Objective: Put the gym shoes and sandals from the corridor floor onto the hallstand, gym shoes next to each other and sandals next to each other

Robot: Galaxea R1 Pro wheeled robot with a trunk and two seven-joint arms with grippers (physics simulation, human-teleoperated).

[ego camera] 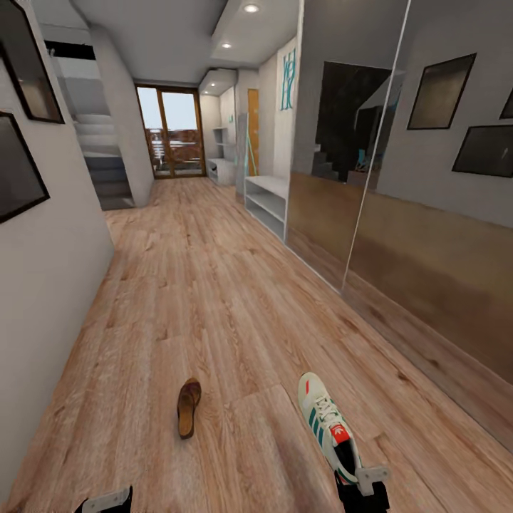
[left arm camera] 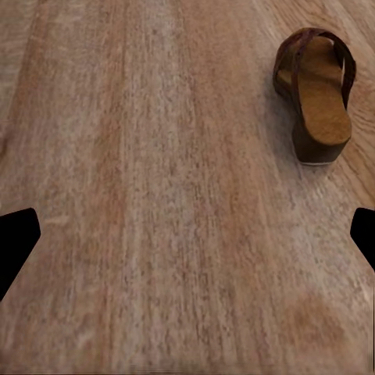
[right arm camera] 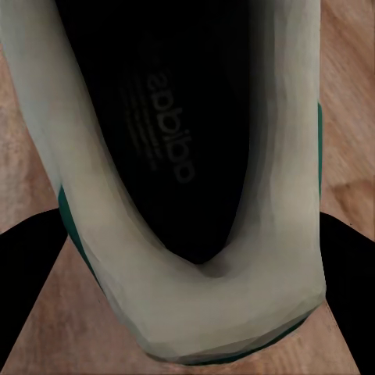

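A white gym shoe (ego camera: 326,420) with teal stripes and a red tongue sits in my right gripper (ego camera: 358,482), which is shut on its heel, toe pointing away down the corridor. The right wrist view looks into the shoe's dark opening (right arm camera: 168,133), with a black finger (right arm camera: 27,266) on each side of the heel. One brown sandal (ego camera: 189,407) lies on the wood-plank corridor floor (ego camera: 214,299) ahead and to the left. My left gripper (left arm camera: 187,242) hangs open over bare planks, the sandal (left arm camera: 316,94) lying a short way beyond it. The pale grey hallstand (ego camera: 222,169) stands far down on the right.
The hallstand, with low open shelves, stands against the right wall, beyond the mirrored panels. Mirrored panels (ego camera: 399,178) line the right side and a white wall (ego camera: 43,271) the left. Stairs (ego camera: 100,153) rise at the far left, and glass doors (ego camera: 171,132) close the corridor's end.
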